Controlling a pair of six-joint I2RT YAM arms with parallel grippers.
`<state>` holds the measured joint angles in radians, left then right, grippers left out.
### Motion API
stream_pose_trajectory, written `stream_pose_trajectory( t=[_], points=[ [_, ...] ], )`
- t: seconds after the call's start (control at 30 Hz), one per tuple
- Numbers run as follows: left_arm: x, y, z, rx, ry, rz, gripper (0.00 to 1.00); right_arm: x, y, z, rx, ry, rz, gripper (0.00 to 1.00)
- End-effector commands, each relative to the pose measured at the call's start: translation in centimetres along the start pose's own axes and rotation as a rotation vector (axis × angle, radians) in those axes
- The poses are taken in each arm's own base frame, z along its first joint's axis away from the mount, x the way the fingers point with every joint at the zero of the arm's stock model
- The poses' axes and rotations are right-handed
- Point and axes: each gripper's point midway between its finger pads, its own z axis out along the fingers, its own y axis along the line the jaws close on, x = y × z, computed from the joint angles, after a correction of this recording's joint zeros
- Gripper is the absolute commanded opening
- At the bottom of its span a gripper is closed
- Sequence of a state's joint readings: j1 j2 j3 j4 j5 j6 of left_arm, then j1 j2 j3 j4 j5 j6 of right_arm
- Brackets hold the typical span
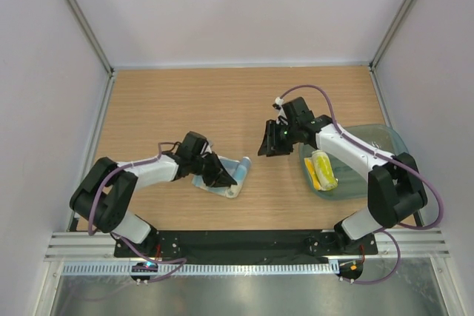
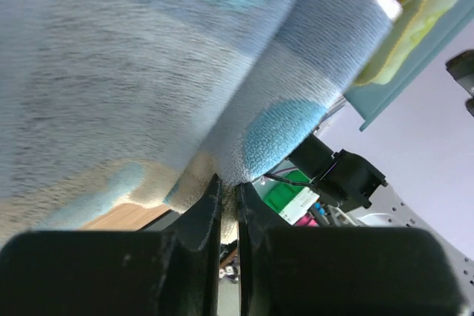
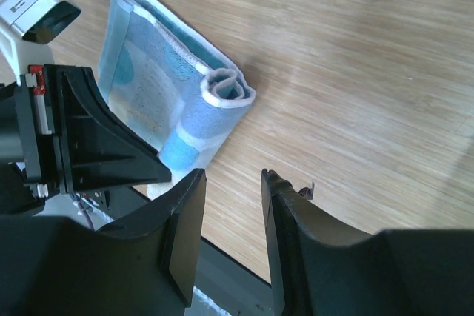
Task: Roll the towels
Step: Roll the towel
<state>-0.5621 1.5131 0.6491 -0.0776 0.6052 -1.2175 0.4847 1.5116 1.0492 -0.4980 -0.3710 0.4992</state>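
The light blue towel (image 1: 231,175) lies on the wooden table, partly rolled from its right end. My left gripper (image 1: 218,172) is shut on an edge of it. In the left wrist view the blue towel (image 2: 148,72) fills much of the frame and its fabric is pinched between the nearly closed jaws (image 2: 228,186). My right gripper (image 1: 271,144) is open and empty, hovering to the right of the blue towel (image 3: 185,101); its jaws (image 3: 233,177) stand over bare wood. The yellow towel (image 1: 324,170) lies rolled inside the tub and also shows in the left wrist view (image 2: 415,20).
The clear bluish plastic tub (image 1: 378,146) sits at the right side of the table, under my right arm. White walls enclose the table on three sides. A black base rail (image 1: 244,242) runs along the near edge.
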Motion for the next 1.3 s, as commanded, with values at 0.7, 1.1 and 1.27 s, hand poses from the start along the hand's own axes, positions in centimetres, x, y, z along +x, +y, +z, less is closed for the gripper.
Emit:
stream_pose_trajectory(
  t=[0.7,1.1,1.27],
  points=[
    [-2.1,3.4,-2.2,0.083,0.000,-0.243,0.01,3.2,5.7,5.3,-0.303,0.030,-0.135,0.67],
    [-2.5,5.5,-1.9,0.063,0.057,-0.330,0.01,4.2,4.5,11.0,-0.379,0.035,-0.107,0.66],
    [-2.7,5.8,-2.1,0.051,0.059,-0.323,0.00,4.7,4.1,12.1,-0.390,0.046,-0.101,0.67]
  ],
)
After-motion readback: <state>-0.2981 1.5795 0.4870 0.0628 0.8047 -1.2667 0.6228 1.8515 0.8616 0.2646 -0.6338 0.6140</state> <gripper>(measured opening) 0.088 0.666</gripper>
